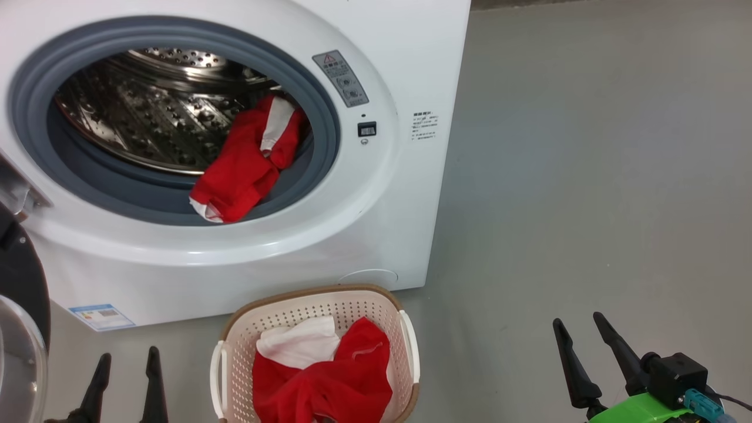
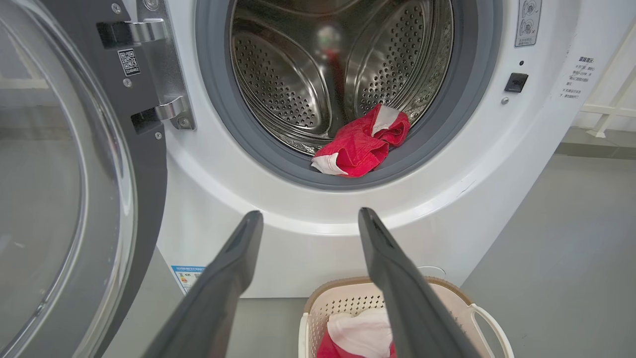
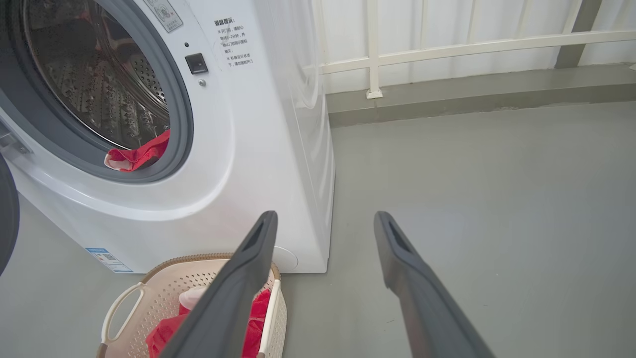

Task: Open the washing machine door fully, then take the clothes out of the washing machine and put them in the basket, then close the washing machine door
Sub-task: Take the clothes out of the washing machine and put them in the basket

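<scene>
Red garment (image 1: 247, 161) lies across the gasket (image 1: 147, 200) at 5 o'clock of the washer (image 1: 376, 235) mouth. More red-and-white clothes (image 1: 329, 382) sit in the basket (image 1: 317, 292) at 6 o'clock in the head view. The door (image 1: 23, 294) stands swung open at 8. The left gripper (image 1: 130, 352) at 7 and the right gripper (image 1: 577, 319) at 4 are both spread and empty.

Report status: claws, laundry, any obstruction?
Left claw and right claw open, empty. Door open; one red garment on gasket, more clothes in basket. Nothing seen blocking.
</scene>
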You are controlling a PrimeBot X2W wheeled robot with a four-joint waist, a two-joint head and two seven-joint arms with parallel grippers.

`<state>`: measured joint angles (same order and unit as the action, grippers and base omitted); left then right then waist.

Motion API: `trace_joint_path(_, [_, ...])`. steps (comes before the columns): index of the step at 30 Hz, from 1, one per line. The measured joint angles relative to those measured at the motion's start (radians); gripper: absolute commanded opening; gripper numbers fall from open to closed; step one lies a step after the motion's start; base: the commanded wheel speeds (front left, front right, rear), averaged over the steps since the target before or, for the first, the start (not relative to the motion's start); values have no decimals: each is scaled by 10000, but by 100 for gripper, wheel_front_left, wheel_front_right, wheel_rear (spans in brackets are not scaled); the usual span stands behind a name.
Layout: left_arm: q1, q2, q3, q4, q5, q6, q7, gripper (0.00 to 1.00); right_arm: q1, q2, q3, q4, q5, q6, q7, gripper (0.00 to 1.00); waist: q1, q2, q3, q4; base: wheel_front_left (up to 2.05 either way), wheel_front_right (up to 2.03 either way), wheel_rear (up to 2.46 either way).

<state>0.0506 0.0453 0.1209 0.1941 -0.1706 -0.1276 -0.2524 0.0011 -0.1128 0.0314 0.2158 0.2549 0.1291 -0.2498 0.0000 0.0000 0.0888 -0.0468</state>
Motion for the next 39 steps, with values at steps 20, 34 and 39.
trace_joint_path(20, [-4423, 512, -1108, 3057, -278, 0, -2, 100, -1278, 387, -15, -255, -157, 0, 0, 100, 0, 0, 1702, -137, 0, 0, 0])
trace_joint_path(34, [-7759, 999, -945, 6364, -247, 0, -12, 100, -2269, 570, 257, -374, -161, 0, 0, 100, 0, 0, 3147, -559, 0, 0, 0])
trace_joint_path(39, [-8320, 1110, -890, 6974, -107, 2, -12, 100, -2420, 573, 334, -382, -157, 0, 0, 100, 1, 0, 3420, -811, 0, 0, 0])
